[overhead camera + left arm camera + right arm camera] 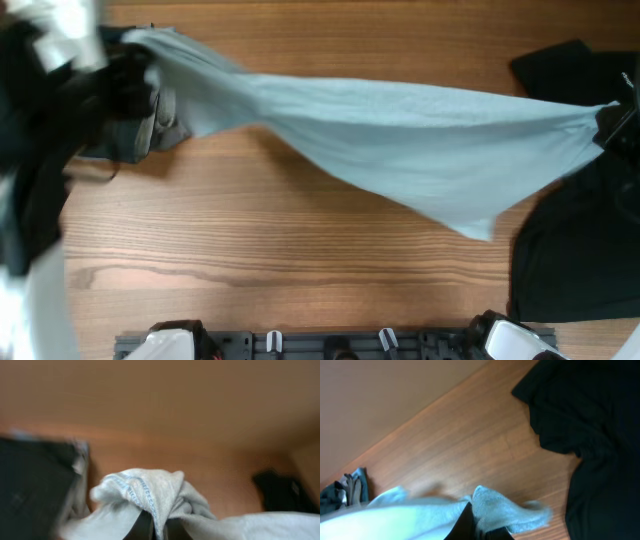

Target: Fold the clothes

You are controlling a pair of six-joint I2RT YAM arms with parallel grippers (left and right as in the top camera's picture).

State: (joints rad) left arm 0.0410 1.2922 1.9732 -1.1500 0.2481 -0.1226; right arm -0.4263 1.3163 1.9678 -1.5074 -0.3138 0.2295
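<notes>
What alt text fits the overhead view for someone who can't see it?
A pale light-blue T-shirt is stretched across the wooden table, held at its ends by the left gripper at upper left and the right gripper at far right. A black T-shirt lies on the table's right side.

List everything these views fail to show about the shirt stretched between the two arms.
- Left end effector: smeared by motion blur overhead; in the left wrist view bunched light-blue T-shirt covers its fingertips.
- Right end effector: at the overhead frame's right edge; fabric wraps it in the right wrist view.
- Black T-shirt: cut off by the right edge overhead, outline unknown.
- Grey bundle: far off and blurred in the right wrist view.
</notes>
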